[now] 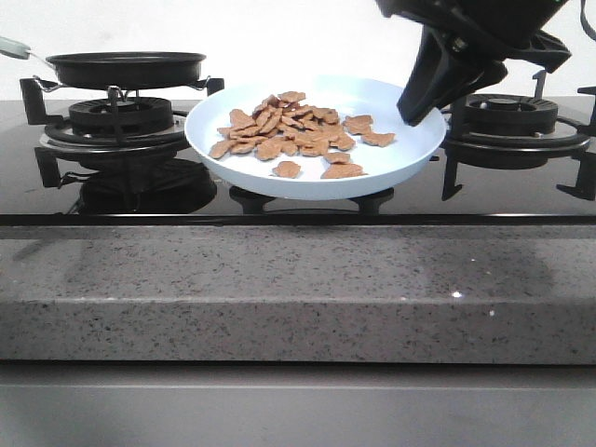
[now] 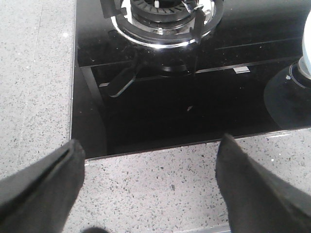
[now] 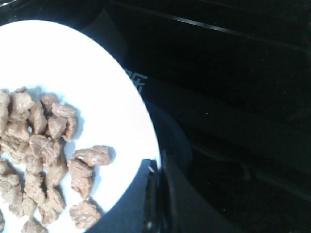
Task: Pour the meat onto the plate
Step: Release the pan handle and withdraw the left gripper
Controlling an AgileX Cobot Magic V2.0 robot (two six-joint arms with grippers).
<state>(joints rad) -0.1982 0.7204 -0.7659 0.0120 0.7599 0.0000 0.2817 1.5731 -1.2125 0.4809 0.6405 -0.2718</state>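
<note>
The pale blue plate [image 1: 402, 104] is over the middle of the black hob, with the meat [image 1: 289, 130] heaped and scattered on it as tan chunks. My right gripper [image 1: 416, 115] is shut on the plate's right rim. In the right wrist view the fingers [image 3: 154, 194] pinch the rim of the plate [image 3: 97, 73], with the meat [image 3: 43, 145] just beside them. My left gripper [image 2: 151, 141] is open and empty above the speckled counter's front strip, and it does not show in the front view. A sliver of the plate [image 2: 307, 53] shows in the left wrist view.
A black frying pan [image 1: 126, 67] with a pale handle sits on the left burner grate. The right burner [image 1: 512, 116] stands behind my right gripper. A grey speckled counter edge [image 1: 298, 289] runs along the front. The left burner [image 2: 163, 19] shows in the left wrist view.
</note>
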